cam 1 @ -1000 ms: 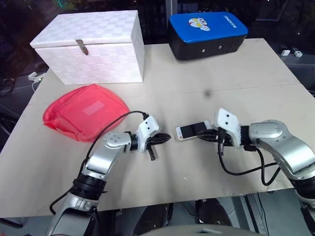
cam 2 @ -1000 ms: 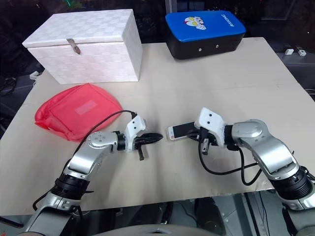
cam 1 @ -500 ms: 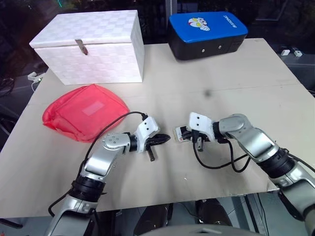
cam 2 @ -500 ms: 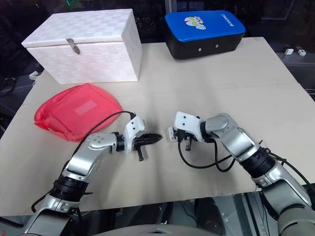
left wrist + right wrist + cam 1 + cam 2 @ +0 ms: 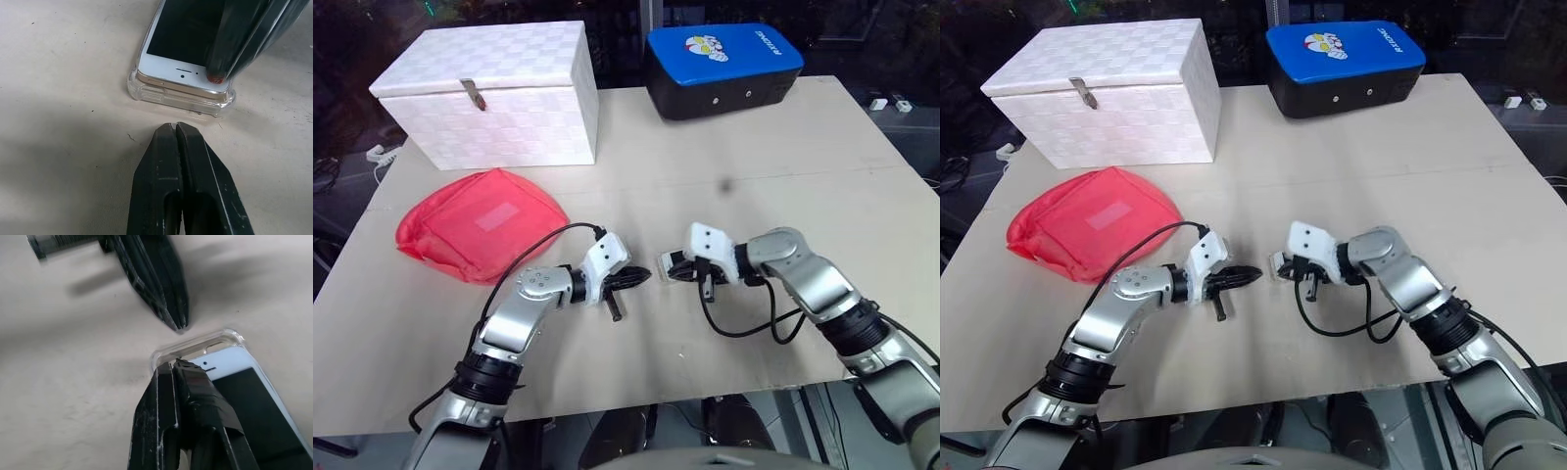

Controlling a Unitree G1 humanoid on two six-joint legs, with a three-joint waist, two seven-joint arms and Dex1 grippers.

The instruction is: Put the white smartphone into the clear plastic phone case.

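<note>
Nearest on the beige worktop (image 5: 783,147), the left gripper (image 5: 175,128) is resting with its fingers (image 5: 161,166) pressed closed on nothing, tips just beside the near end of the clear plastic phone case (image 5: 146,92). The white smartphone (image 5: 178,73) is lying screen up inside that case at the worktop's middle. The right gripper (image 5: 172,366), fingers (image 5: 195,396) also closed and empty, is pressing down on the phone's top bezel from the opposite side. Farther off are lying a red pouch (image 5: 480,220), a white woven box (image 5: 494,93) and a blue-topped case (image 5: 724,67).
</note>
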